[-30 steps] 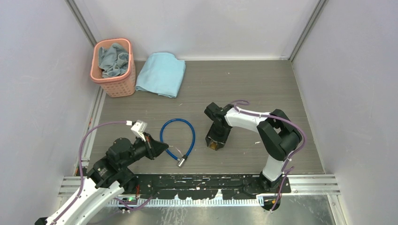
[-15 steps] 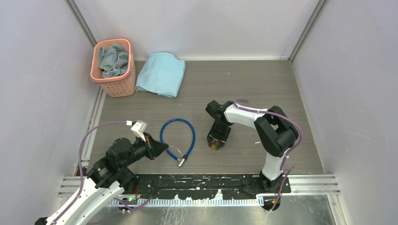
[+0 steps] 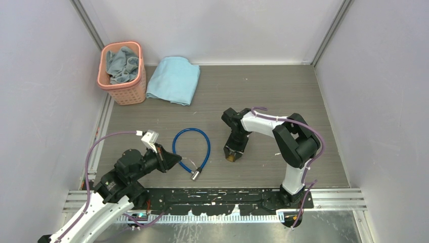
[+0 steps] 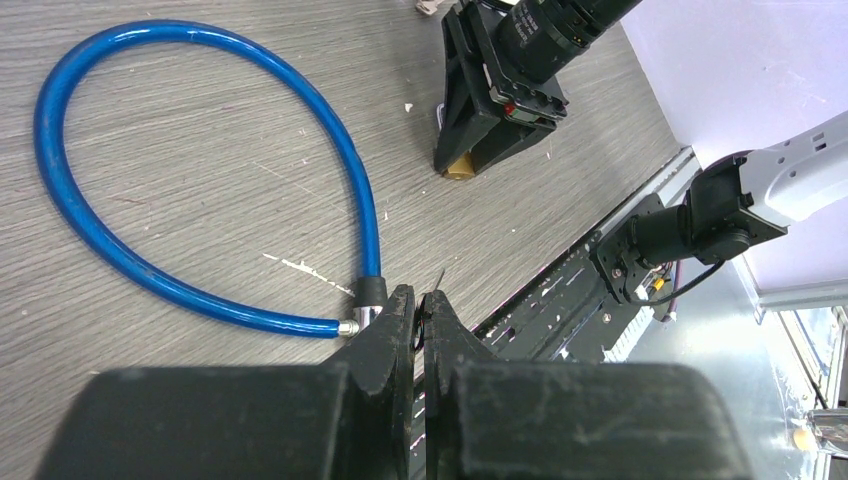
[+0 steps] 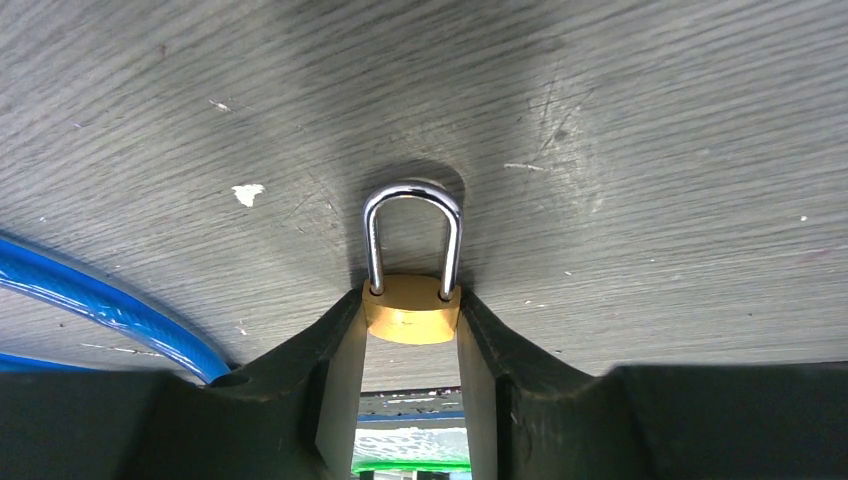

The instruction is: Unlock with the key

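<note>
The small brass padlock [image 5: 411, 318] lies flat on the grey table with its silver shackle [image 5: 411, 200] pointing away. My right gripper [image 5: 411, 303] reaches down over it, and both fingers press the sides of the brass body; from above it shows at the table's middle [image 3: 231, 153]. My left gripper [image 4: 421, 300] is shut, held well above the table's near left [image 3: 177, 160]. A thin grey sliver, the key [image 4: 438, 277], pokes out between its tips; most of it is hidden. The blue cable [image 4: 60, 190] loops just beyond the left gripper.
The cable's silver metal end [image 3: 196, 175] lies near the front rail [image 3: 217, 195]. A pink basket [image 3: 126, 93] holding a cloth stands at the back left, with a folded light-blue towel [image 3: 174, 80] beside it. Walls enclose three sides.
My right gripper's fingers have drawn in onto the padlock's sides, and the right arm has shifted slightly. The left arm has not moved.
</note>
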